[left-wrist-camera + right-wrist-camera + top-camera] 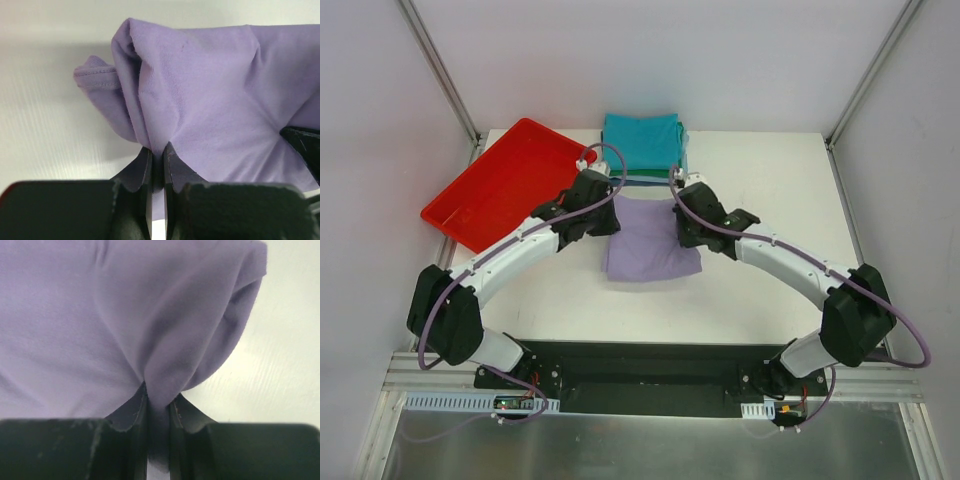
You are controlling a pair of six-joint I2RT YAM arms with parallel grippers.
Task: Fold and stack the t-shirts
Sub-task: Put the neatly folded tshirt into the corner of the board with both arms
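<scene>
The lavender-purple t-shirt [650, 245] hangs folded to a rough rectangle between my grippers, above the middle of the white table. My left gripper [610, 215] is shut on its left edge; the left wrist view shows the cloth [210, 100] pinched between the fingers [142, 167]. My right gripper [682, 222] is shut on its right edge; the right wrist view shows the cloth [125, 315] bunched between the fingers [185, 412]. A stack of folded shirts with a teal one [640, 142] on top sits just behind, with darker layers showing under it.
A red plastic tray [500, 185] lies tilted over the table's left rear corner. Grey walls and metal posts enclose the back and sides. Bare white table [770, 170] lies right of the stack and in front of the purple shirt.
</scene>
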